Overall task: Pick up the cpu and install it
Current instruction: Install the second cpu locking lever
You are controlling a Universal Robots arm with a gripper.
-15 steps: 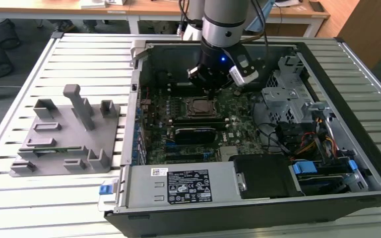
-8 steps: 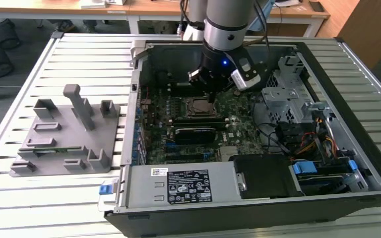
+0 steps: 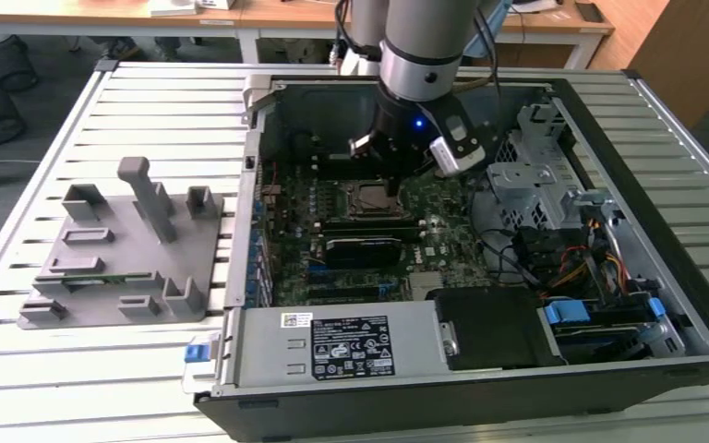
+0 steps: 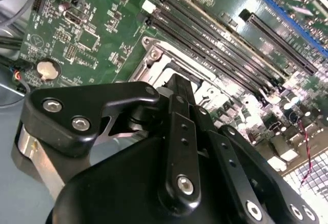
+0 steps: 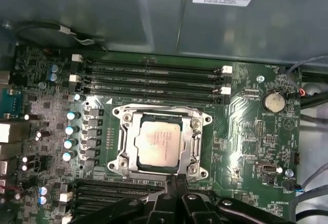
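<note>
The cpu [image 5: 160, 144], a flat square chip with a silvery top, lies inside the metal socket frame [image 5: 160, 141] on the green motherboard [image 5: 251, 147]. In the first wrist view my gripper [image 5: 174, 182] hangs just off the frame's edge, its black fingers together with nothing between them. In the exterior view the gripper [image 3: 376, 173] is low inside the open computer case [image 3: 650, 231], right above the socket frame [image 3: 371, 197]. The second wrist view shows the fingertips [image 4: 178, 88] close over the socket frame [image 4: 154, 57].
Long memory slots [image 5: 154, 78] run beside the socket. A coin battery [image 5: 273, 101] sits on the board. The case also holds a power supply [image 3: 342, 343], a metal drive cage [image 3: 530, 185] and cables [image 3: 576, 263]. A grey parts holder [image 3: 121, 249] stands on the slatted table [image 3: 34, 369].
</note>
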